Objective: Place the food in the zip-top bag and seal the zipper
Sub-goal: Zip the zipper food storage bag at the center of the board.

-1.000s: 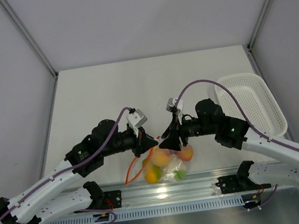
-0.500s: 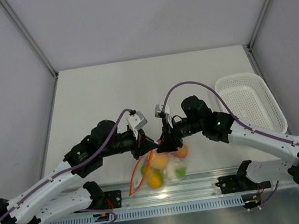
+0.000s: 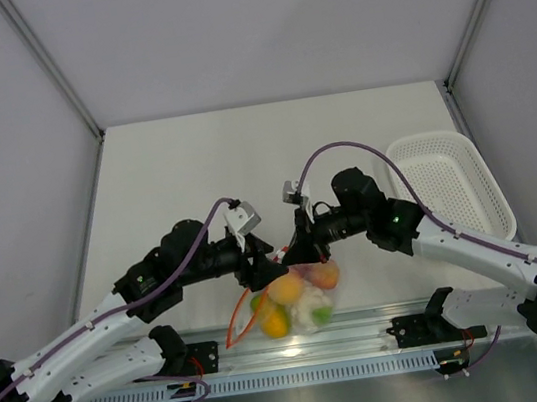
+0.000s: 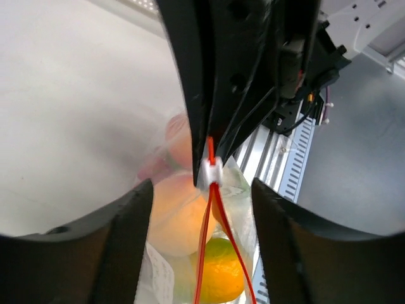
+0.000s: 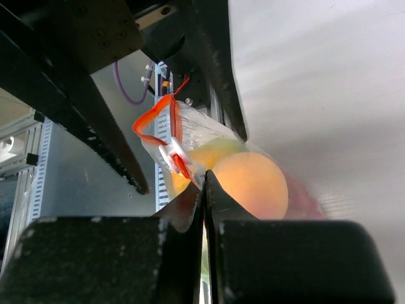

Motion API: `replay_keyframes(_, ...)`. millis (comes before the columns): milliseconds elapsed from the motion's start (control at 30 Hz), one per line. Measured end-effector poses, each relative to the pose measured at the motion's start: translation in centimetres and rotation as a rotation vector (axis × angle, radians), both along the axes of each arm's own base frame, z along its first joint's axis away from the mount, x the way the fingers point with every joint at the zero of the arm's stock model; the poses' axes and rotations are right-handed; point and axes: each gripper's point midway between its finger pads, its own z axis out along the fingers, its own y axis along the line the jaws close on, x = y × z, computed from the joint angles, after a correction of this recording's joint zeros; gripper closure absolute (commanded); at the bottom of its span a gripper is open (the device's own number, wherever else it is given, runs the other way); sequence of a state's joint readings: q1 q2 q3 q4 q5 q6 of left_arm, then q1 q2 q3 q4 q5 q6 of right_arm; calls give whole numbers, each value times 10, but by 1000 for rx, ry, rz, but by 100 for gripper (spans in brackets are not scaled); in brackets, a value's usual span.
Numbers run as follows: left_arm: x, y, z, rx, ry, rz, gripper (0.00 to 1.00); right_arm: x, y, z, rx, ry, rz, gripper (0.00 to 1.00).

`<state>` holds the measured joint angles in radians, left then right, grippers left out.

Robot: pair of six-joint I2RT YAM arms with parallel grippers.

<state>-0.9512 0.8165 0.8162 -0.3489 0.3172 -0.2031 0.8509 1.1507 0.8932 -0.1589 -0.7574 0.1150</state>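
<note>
The clear zip-top bag [image 3: 313, 308] hangs just above the table's near edge, holding the food [image 3: 287, 288]: a peach-coloured fruit [image 5: 253, 183], an orange one [image 4: 224, 273] and a white-green piece. My right gripper [image 5: 204, 178] is shut on the zipper [image 5: 169, 125] at the bag's mouth, right beside its white end [image 4: 211, 170]. My left gripper [image 4: 202, 190] stands open, one finger on each side of the bag and not touching it. The loose red-orange strip dangles to the left in the top view. In the top view the two grippers [image 3: 261, 263] [image 3: 302, 253] meet over the bag.
A white perforated basket [image 3: 448, 184] stands at the right side of the table. An aluminium rail [image 3: 300, 344] runs along the near edge just below the bag. Purple cables arc over both wrists.
My right gripper has shut on the zipper. My left gripper has opened and let go of the bag.
</note>
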Motion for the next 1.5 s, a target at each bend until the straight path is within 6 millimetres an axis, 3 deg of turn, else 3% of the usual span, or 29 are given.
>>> replay_keyframes(233, 2, 15, -36, 27, 27, 79, 33, 5, -4, 3, 14, 27, -33, 100)
replay_keyframes(300, 1, 20, -45, 29, 40, 102, 41, 5, -4, 4, 13, 28, -35, 100)
replay_keyframes(500, 0, 25, -45, -8, 44, 126, 76, 6, -7, 7, 19, 22, -46, 100)
replay_keyframes(533, 0, 24, -44, -12, 45, 126, 90, 7, -7, 7, 18, 22, -49, 99)
replay_keyframes(600, 0, 24, -44, -13, 48, 125, 100, 7, -9, 4, 7, 27, -53, 89)
replay_keyframes(633, 0, 23, -44, -12, 48, 124, 99, 7, -9, 3, 3, 26, -51, 81)
replay_keyframes(700, -1, 23, -45, -9, 48, 120, 99, 6, -10, 3, 2, 17, -41, 73)
replay_keyframes(900, -4, 20, -45, -13, 55, 97, 100, 0, -11, 7, 19, 8, 0, 65)
replay_keyframes(1000, -5, 18, -44, -17, 58, 85, 99, -1, -9, 12, 31, 6, 20, 69)
replay_keyframes(1100, -7, 17, -43, -25, 59, 70, 100, 1, -6, 16, 37, 0, 30, 100)
replay_keyframes(1300, -8, 17, -43, -23, 61, 65, 99, 6, -3, 13, 31, 17, 22, 100)
replay_keyframes(1400, -9, 18, -41, -29, 57, 65, 100, 7, -3, 14, 34, 20, 17, 73)
replay_keyframes(1500, -9, 18, -39, -35, 52, 65, 99, 7, -2, 14, 36, 19, 16, 66)
